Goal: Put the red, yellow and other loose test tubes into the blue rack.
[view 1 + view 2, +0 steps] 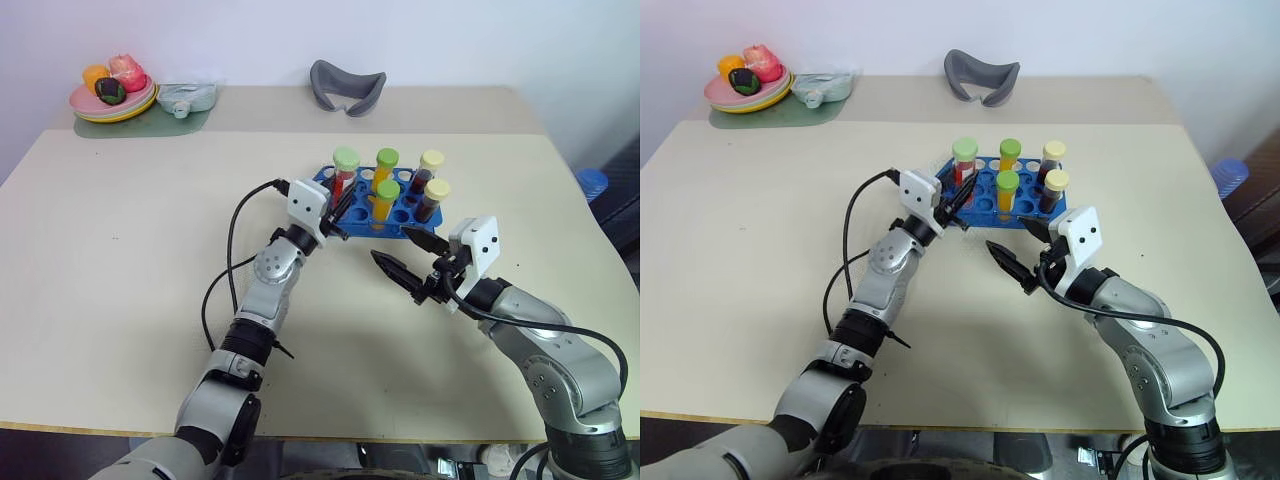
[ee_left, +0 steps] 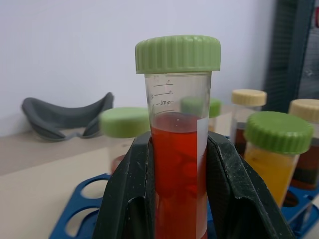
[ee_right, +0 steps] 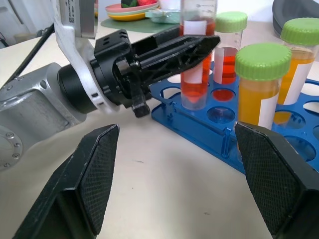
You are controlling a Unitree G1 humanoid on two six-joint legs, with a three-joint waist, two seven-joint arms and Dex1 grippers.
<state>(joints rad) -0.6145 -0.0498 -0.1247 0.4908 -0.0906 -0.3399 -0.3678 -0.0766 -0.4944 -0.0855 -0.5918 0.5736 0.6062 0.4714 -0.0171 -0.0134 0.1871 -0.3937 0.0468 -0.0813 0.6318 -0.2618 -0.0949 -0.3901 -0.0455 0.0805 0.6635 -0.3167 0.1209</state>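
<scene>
**At the rack's near corner: left gripper clamps a red tube, right gripper idle**

On the beige table [image 1: 120, 260] the blue rack [image 1: 330, 176] sits near the far middle, with five capped tubes standing in its holes: two of yellow-orange liquid and one of red under green caps [image 1: 387, 188] and two dark maroon ones under cream caps [image 1: 437, 189]. At the rack's near left corner the left gripper [image 1: 338, 205] is clamped tight around another red tube [image 2: 178, 164], which stands upright with its green cap clear above the fingers [image 2: 127, 199]; its lower end is over the rack's corner holes, just above them in the right wrist view. The right gripper [image 1: 408, 262] hangs over bare table just before the rack, jaws spread wide and holding nothing.
</scene>
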